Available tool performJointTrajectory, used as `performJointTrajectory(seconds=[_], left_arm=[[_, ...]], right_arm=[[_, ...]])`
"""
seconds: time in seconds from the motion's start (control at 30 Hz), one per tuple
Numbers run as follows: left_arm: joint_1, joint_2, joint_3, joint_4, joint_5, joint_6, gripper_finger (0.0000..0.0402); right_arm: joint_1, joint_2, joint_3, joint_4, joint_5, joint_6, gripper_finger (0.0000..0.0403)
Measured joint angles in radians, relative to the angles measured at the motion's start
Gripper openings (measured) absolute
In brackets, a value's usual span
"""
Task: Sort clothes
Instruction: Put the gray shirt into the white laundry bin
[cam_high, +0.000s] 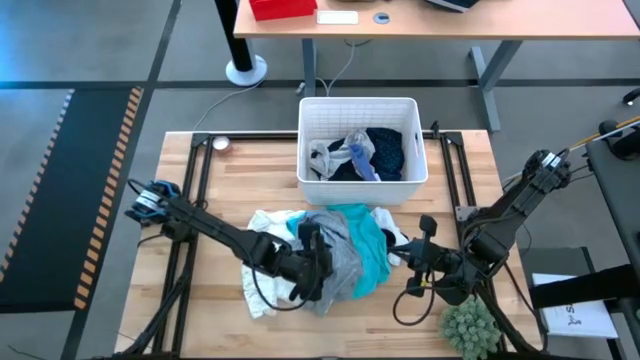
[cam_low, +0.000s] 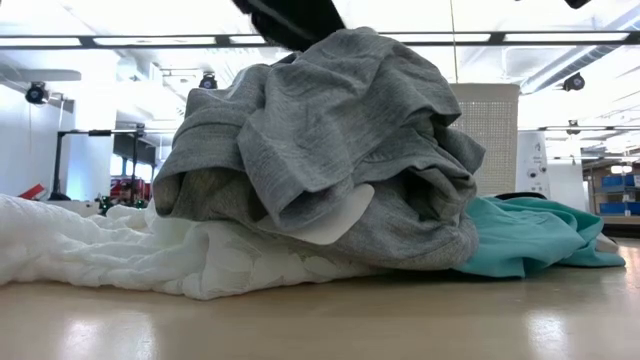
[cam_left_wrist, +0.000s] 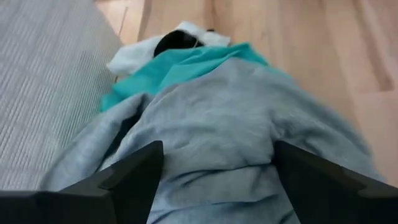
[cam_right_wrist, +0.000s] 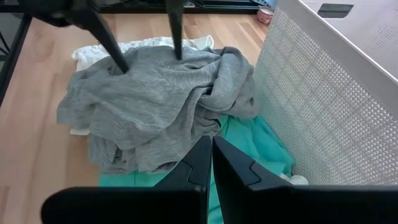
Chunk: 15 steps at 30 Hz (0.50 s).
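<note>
The grey garment (cam_high: 338, 255) lies heaped on the bench (cam_high: 250, 180), over a white garment (cam_high: 268, 222) and a turquoise one (cam_high: 368, 245) — just in front of the white bin (cam_high: 358, 183), which holds dark and pale clothes (cam_high: 375, 152). The left gripper (cam_high: 312, 240) stands over the grey heap, jaws spread wide, holding nothing. The right gripper (cam_high: 415, 262) — jaws closed, empty — waits beside the turquoise edge.

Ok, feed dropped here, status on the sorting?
Left gripper open over grey garment. Right gripper shut, beside the pile. Turquoise garment underneath. Bin part filled.
</note>
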Motion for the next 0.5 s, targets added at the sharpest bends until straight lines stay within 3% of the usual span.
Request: performJointTrajectory(seconds=[0.3,0.5], left_arm=[[0.021,0.000,-0.057,0.090,0.019,-0.013,0.0256],[0.042,0.027,-0.097,0.130,0.078,-0.060,0.0172]], right_arm=[[0.000,0.000,0.000,0.000,0.000,0.000,0.0000],[0.000,0.000,0.000,0.000,-0.001,0.001,0.0000]])
